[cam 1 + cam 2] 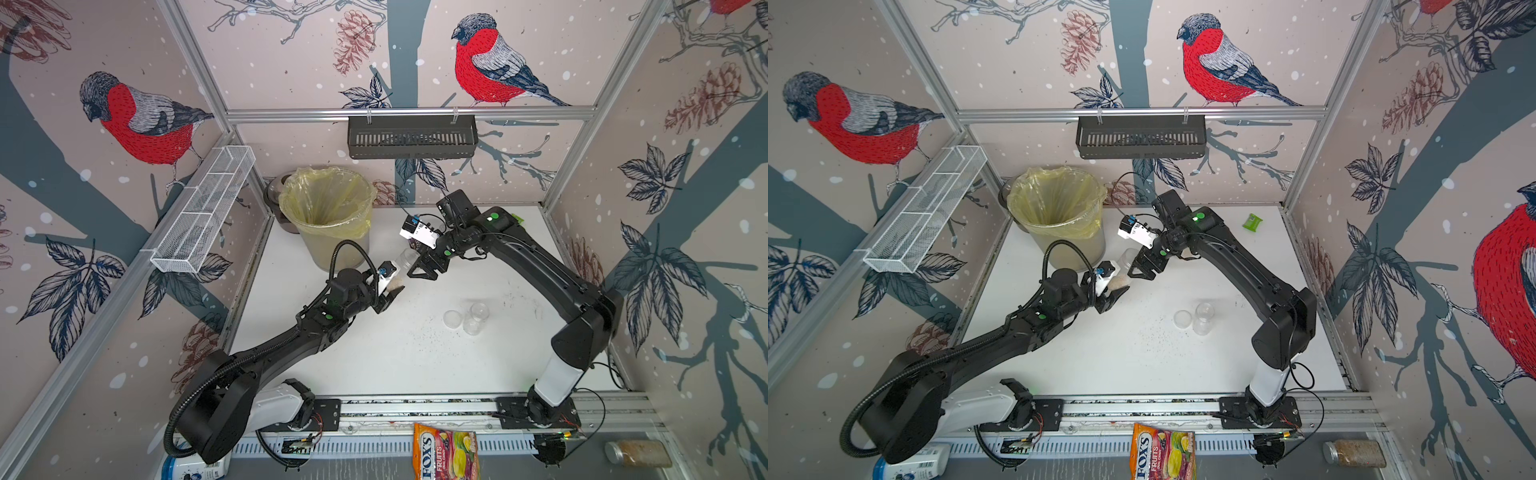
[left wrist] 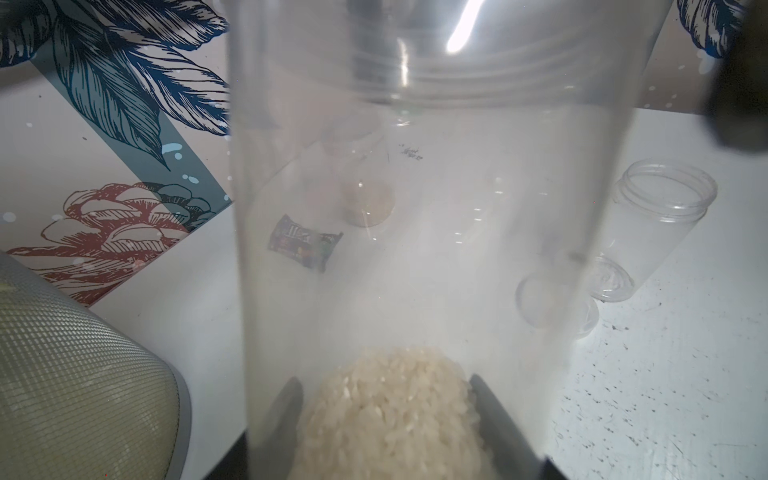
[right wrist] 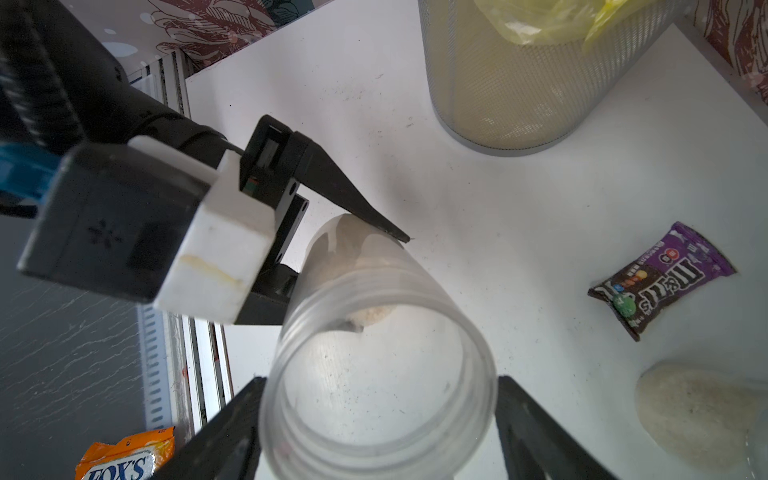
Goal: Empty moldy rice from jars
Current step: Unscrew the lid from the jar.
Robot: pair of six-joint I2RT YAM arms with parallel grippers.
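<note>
Beige-white moldy rice (image 2: 395,415) lies in the base of a clear, lidless jar (image 3: 374,365), held tilted above the table (image 1: 374,361) at 11 o'clock from centre. Left gripper (image 1: 394,291) clamps the jar's base. Right gripper (image 3: 380,380) is released, jaws flanking the jar's mouth. Bin (image 1: 332,253): 10 o'clock from the jar. Empty jar (image 1: 478,318): 4 o'clock.
</note>
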